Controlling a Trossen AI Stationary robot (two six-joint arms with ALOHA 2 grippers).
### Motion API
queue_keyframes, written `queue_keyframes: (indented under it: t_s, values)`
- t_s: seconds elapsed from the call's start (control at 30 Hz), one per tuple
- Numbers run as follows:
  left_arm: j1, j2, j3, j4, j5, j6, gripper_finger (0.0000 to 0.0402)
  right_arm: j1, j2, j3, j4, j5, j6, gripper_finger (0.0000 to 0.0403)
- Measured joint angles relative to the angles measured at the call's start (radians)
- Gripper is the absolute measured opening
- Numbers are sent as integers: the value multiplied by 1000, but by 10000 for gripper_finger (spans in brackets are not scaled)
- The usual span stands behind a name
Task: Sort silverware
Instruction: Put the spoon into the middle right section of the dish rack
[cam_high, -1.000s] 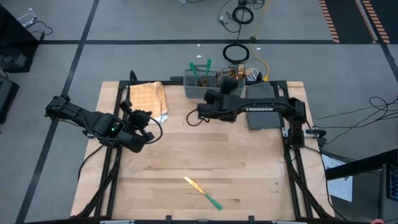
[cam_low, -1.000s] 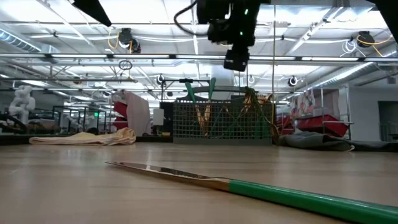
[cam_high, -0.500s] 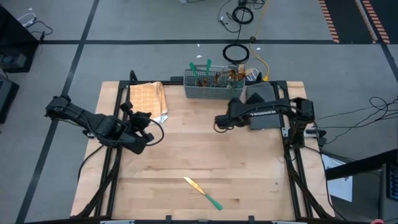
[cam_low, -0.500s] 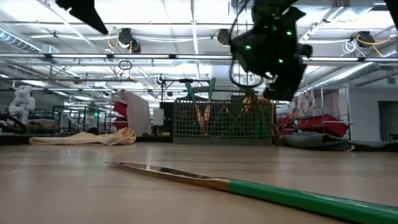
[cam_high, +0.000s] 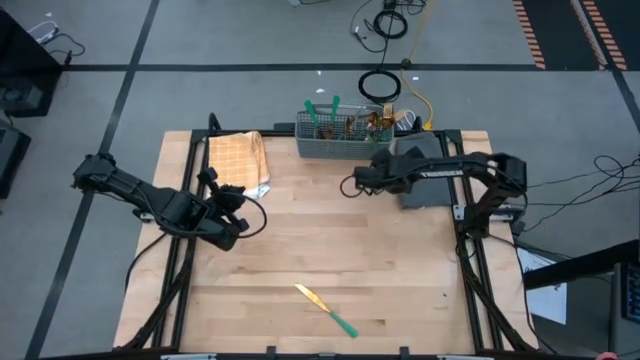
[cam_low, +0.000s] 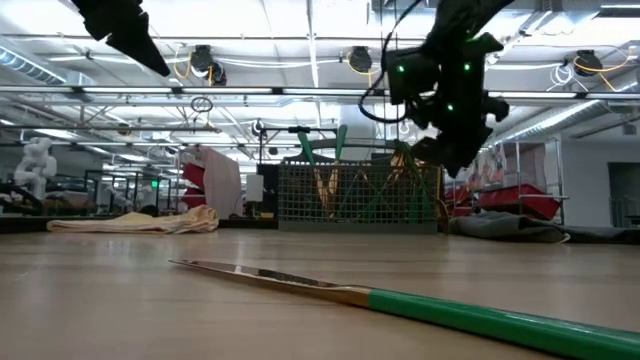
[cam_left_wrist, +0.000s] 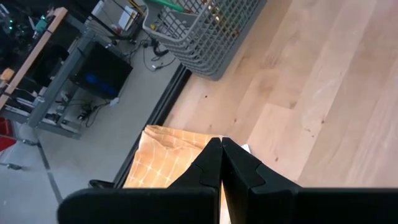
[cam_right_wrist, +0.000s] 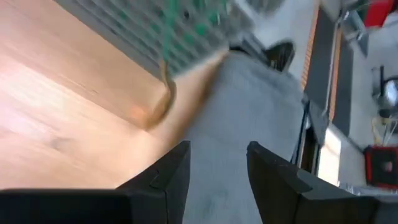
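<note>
Right hand (cam_high: 352, 184) hangs released and empty near the basket (cam_high: 338, 140), left hand (cam_high: 228, 222) clenched on nothing; I'd judge the lone knife (cam_high: 326, 310) on the desk (cam_high: 330, 250) comes next, needing a reach across.

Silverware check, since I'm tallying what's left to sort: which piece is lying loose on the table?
The knife, gold blade and green handle, lies flat on the bare wood near the front edge. The other silverware stands in the grey basket.

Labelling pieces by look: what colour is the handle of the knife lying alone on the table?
Green, with a gold blade; the knife shows best in the low view.
</note>
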Motion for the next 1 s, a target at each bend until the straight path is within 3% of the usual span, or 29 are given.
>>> queue_keyframes:
  t_s: [0.23,0.47,1.0]
  values:
    - [0,0,0,-4,8,0,8,-19,-104,-166,75,-48,56,146]
    - [0,0,0,-4,-5,5,8,-25,-199,-302,367,-93,-10,146]
    - [0,0,1,-4,-8,-1,8,-128,-198,-348,571,-151,-122,146]
